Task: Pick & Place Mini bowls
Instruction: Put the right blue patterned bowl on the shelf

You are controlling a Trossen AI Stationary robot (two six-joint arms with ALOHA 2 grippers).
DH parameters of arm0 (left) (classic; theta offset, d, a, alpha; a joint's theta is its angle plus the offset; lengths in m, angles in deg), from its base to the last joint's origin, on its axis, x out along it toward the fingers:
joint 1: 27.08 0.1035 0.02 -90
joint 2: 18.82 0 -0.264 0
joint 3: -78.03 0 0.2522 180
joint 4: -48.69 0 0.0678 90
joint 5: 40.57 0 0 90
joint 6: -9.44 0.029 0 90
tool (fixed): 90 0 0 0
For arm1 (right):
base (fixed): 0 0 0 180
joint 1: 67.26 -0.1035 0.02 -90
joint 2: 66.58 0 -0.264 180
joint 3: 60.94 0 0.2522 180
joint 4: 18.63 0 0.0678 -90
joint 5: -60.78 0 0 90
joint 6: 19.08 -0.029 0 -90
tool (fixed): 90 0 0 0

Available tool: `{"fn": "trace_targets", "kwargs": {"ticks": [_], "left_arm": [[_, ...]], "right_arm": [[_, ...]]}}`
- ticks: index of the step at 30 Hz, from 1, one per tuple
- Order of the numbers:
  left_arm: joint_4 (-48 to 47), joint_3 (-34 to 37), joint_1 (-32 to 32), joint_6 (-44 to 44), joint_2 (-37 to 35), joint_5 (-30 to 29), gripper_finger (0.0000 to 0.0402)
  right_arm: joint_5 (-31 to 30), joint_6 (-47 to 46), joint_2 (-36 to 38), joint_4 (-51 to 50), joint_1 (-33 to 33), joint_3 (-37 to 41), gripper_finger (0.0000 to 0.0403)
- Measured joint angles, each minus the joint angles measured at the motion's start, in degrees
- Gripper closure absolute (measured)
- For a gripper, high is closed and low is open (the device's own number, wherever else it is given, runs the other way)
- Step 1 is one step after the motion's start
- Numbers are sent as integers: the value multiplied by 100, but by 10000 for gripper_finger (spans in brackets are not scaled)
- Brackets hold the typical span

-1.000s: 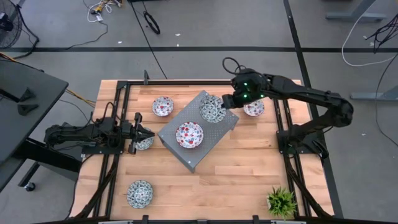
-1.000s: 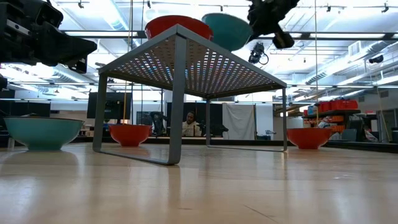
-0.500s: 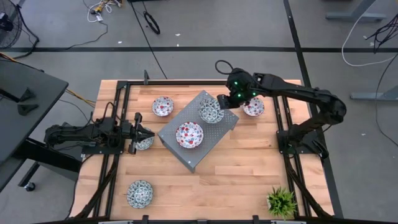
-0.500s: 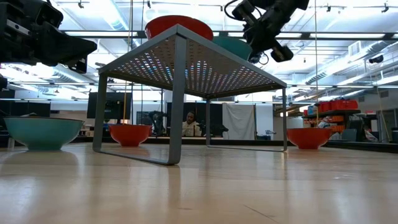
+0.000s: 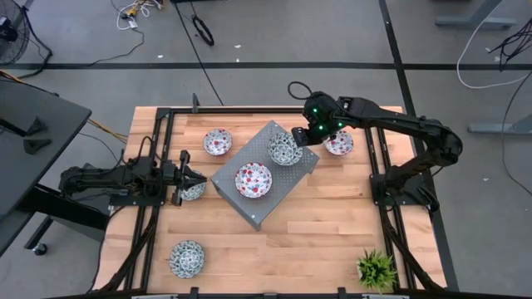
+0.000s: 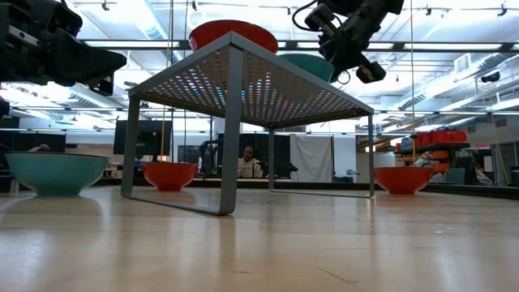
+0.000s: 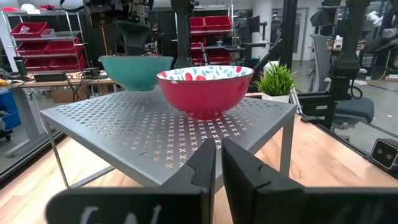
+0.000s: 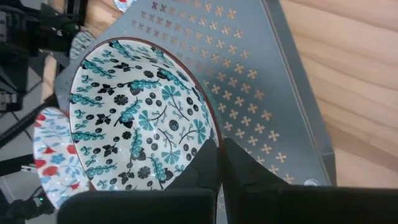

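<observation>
The wooden tabletop (image 5: 332, 216) carries a grey perforated stand (image 5: 287, 178). On the stand, a teal-patterned mini bowl (image 5: 283, 149) has its rim clamped in the right gripper (image 5: 298, 138) jaws; a red-patterned mini bowl (image 5: 253, 180) sits just beyond it. The left gripper (image 5: 189, 177) waits raised beside the stand, jaws nearly together on nothing, a teal bowl (image 5: 194, 192) just under them.

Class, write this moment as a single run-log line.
right gripper: shut on teal bowl rim, on grey stand | left gripper: waiting beside stand | red bowl: on stand
</observation>
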Motion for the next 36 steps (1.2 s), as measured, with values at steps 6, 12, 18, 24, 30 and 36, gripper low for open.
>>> {"fn": "trace_targets", "kwargs": {"ticks": [6, 12, 18, 24, 30, 36], "left_arm": [[-1, 0, 0, 1, -1, 0, 372], [-1, -1, -1, -1, -1, 0, 372], [-1, 1, 0, 1, 1, 0, 372], [0, 1, 0, 1, 0, 0, 372], [1, 1, 0, 1, 0, 0, 372], [0, -1, 0, 1, 1, 0, 372]], "right_arm": [[-9, 42, -121, -28, -42, 0, 403], [-5, 93, -135, -35, -56, 0, 403], [-58, 69, -135, -19, -56, 0, 391], [-57, 68, -135, 39, -56, 0, 361], [-57, 117, -133, 127, -78, 0, 348], [-57, 156, -133, 148, -113, 0, 335]]}}
